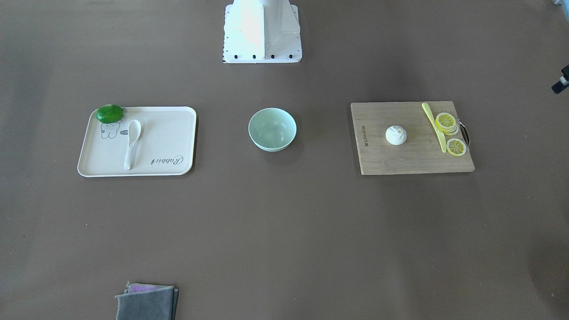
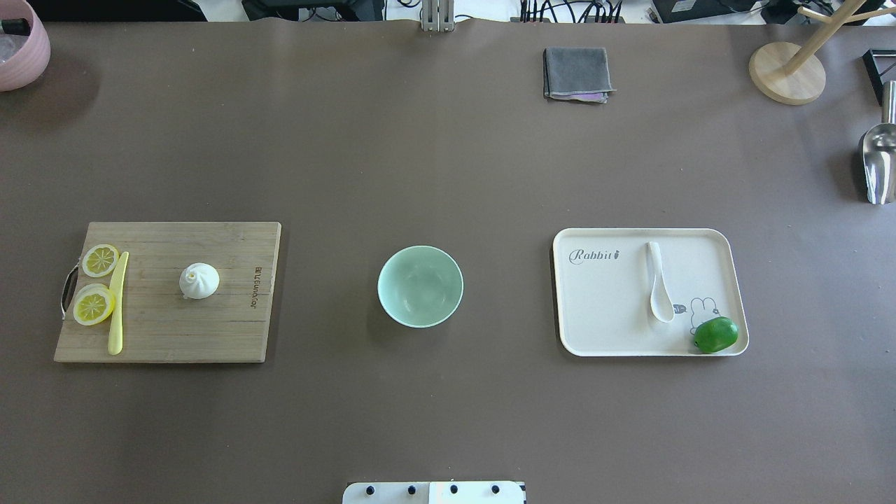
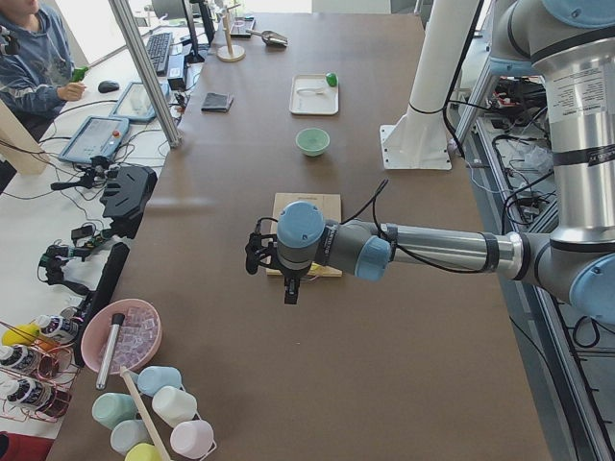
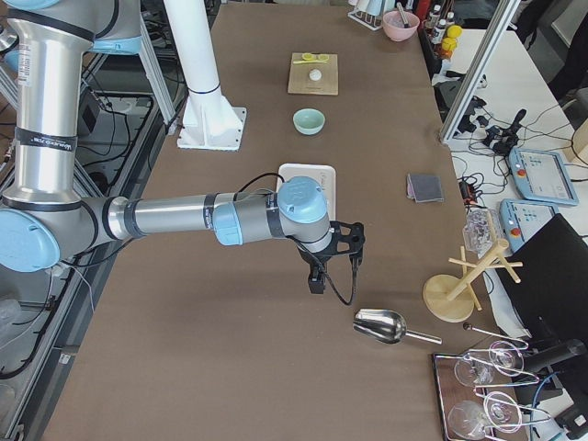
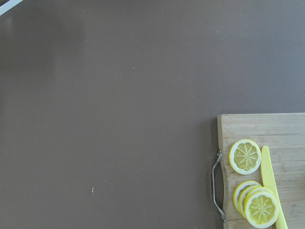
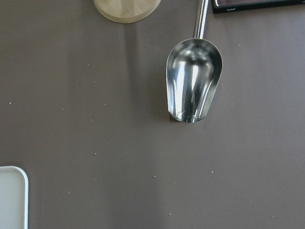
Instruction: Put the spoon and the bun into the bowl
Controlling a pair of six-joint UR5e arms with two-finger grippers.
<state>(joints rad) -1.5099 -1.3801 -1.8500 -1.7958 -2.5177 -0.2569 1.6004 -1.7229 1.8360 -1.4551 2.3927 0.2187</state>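
The white spoon [image 1: 131, 142] [image 2: 656, 283] lies on a cream tray [image 2: 602, 308] on the robot's right. The white bun [image 1: 395, 135] [image 2: 199, 281] sits on a wooden cutting board [image 2: 210, 329] on the robot's left. The empty mint-green bowl [image 1: 272, 129] [image 2: 420, 285] stands between them. My left gripper [image 3: 291, 293] hangs above the table past the board's handle end. My right gripper [image 4: 317, 283] hangs above the table past the tray, near a metal scoop. They show clearly only in the side views, so I cannot tell whether they are open or shut.
A green lime [image 2: 715, 334] sits on the tray's corner. A yellow knife [image 2: 117, 301] and lemon slices [image 2: 94, 304] lie on the board. A grey cloth [image 2: 576, 73], a metal scoop [image 6: 193, 86], a wooden stand [image 2: 787, 70] and a pink bowl [image 2: 17, 49] sit at the table's edges.
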